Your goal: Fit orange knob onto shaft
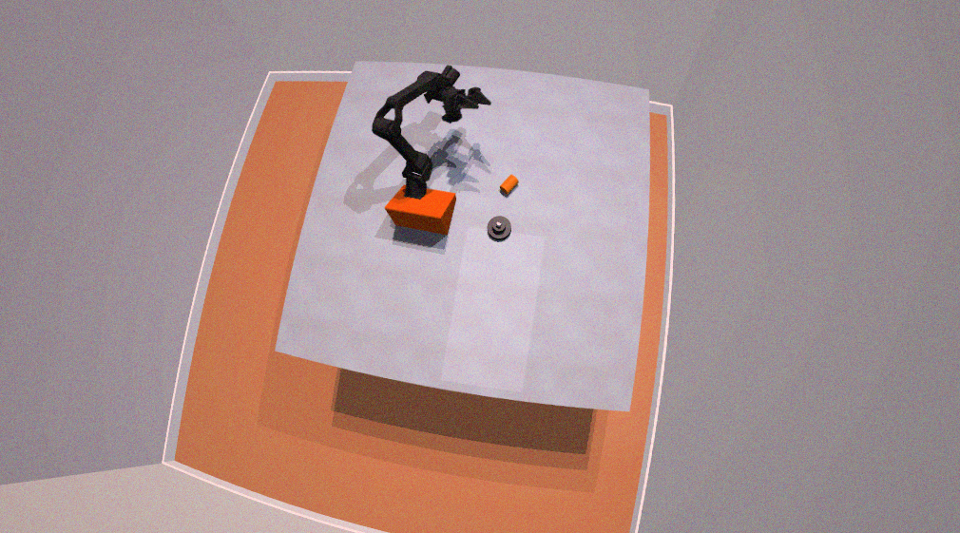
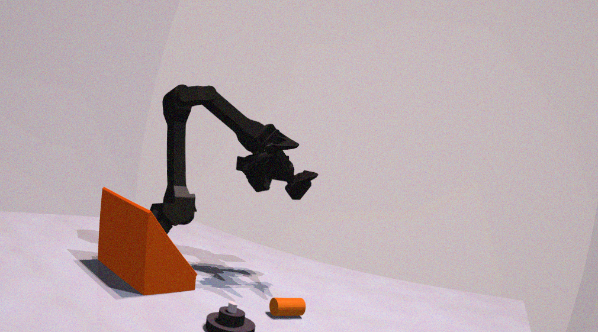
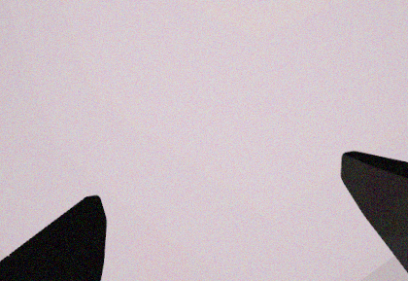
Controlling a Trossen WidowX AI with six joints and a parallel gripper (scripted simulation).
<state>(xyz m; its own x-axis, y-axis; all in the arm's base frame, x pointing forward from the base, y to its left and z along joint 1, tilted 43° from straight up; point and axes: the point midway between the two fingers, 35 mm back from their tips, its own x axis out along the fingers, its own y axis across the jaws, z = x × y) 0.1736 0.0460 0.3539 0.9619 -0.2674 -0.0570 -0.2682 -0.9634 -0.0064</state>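
The orange knob [image 1: 508, 184] [image 2: 287, 306] lies on its side on the table; its hole cannot be made out. The dark round pedestal [image 1: 498, 237] [image 2: 247, 325] stands near it, cut off by the lower edge in the exterior view. The short silver shaft [image 1: 498, 224] [image 2: 232, 308] stands upright from the pedestal's middle; its flat side cannot be made out. My gripper [image 1: 482, 104] [image 2: 307, 160] [image 3: 226, 187] is open and empty, high above the table and away from both. The wrist view shows only its two fingertips over pale table, with neither knob nor pedestal.
The orange wedge-shaped block [image 1: 420, 204] [image 2: 121, 242] stands at the arm's base, left of the pedestal in the top view. The arm's shadows fall on the pale table [image 1: 396, 300] [image 2: 375, 297] between the block and the knob.
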